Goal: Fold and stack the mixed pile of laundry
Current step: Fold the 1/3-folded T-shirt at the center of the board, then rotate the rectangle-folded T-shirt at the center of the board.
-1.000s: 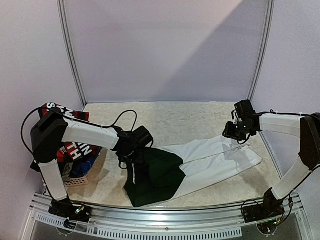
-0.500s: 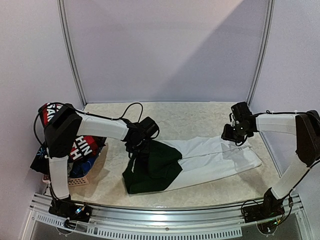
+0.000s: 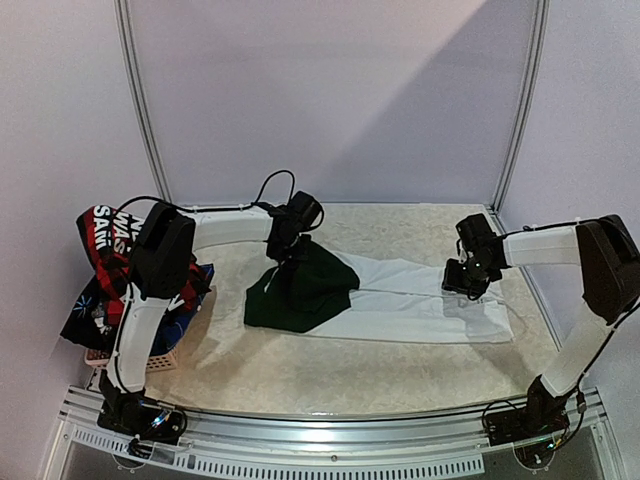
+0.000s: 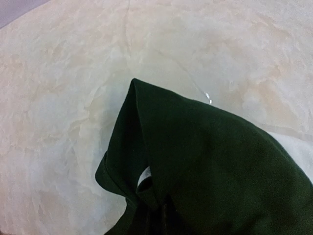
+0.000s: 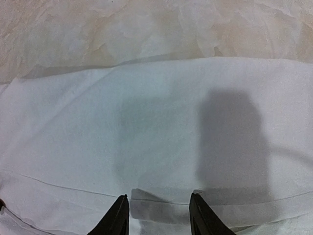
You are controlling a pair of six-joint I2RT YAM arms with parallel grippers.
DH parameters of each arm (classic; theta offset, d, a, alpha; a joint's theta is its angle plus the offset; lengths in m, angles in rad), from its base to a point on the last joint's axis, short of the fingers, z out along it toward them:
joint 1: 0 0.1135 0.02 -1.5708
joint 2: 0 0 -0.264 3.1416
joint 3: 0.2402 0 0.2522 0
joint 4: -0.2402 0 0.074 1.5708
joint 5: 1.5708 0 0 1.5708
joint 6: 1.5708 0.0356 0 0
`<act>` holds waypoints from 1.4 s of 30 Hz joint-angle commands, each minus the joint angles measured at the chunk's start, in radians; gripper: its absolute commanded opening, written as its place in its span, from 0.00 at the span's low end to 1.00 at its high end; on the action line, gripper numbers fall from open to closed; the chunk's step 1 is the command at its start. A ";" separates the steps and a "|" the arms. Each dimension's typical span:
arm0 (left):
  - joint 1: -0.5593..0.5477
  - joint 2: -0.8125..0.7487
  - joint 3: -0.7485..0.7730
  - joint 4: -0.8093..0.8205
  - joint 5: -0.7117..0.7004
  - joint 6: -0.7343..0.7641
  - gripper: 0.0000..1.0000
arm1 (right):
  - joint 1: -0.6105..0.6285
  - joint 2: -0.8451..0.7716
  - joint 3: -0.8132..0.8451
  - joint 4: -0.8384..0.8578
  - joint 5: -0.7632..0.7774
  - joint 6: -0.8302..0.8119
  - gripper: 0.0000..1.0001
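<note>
The white-and-dark-green T-shirt [image 3: 400, 300] lies stretched across the table, its dark green part [image 3: 300, 295] on the left. My left gripper [image 3: 290, 252] is shut on the green cloth [image 4: 205, 161] and lifts it into a small tent; the cloth hides its fingers. My right gripper [image 3: 462, 285] is low over the shirt's white right end [image 5: 146, 122], its fingertips apart [image 5: 159, 215] with a folded hem lying between them. The rest of the laundry pile, with the red-black plaid shirt with white lettering [image 3: 115, 235] and blue pieces [image 3: 185, 305], sits at the left.
A small pinkish woven basket [image 3: 150, 362] stands under the pile at the left edge. The marbled tabletop [image 4: 73, 73] is walled by lilac panels at the back and sides. A metal rail runs along the near edge [image 3: 320, 440].
The left arm has moved toward the back of the table and dragged the T-shirt with it. The shirt now lies flatter and straighter. The right gripper has come down onto the white end.
</note>
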 commanded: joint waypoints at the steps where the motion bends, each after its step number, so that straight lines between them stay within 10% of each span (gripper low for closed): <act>1: 0.027 0.065 0.102 0.028 0.007 0.072 0.00 | 0.010 0.049 -0.002 0.015 -0.017 0.014 0.42; 11: 0.027 0.107 0.191 0.043 -0.012 0.116 0.01 | 0.027 0.096 -0.024 0.024 -0.074 0.041 0.40; 26: -0.009 -0.154 -0.027 0.012 -0.072 0.145 0.56 | 0.321 0.077 -0.170 0.134 -0.162 0.298 0.40; 36: -0.119 -0.367 -0.200 -0.114 -0.155 0.084 0.57 | 0.572 0.048 -0.003 -0.008 -0.239 0.329 0.43; 42: -0.198 -0.463 -0.377 -0.156 -0.181 -0.006 0.53 | 0.578 -0.087 0.088 -0.205 0.025 0.226 0.48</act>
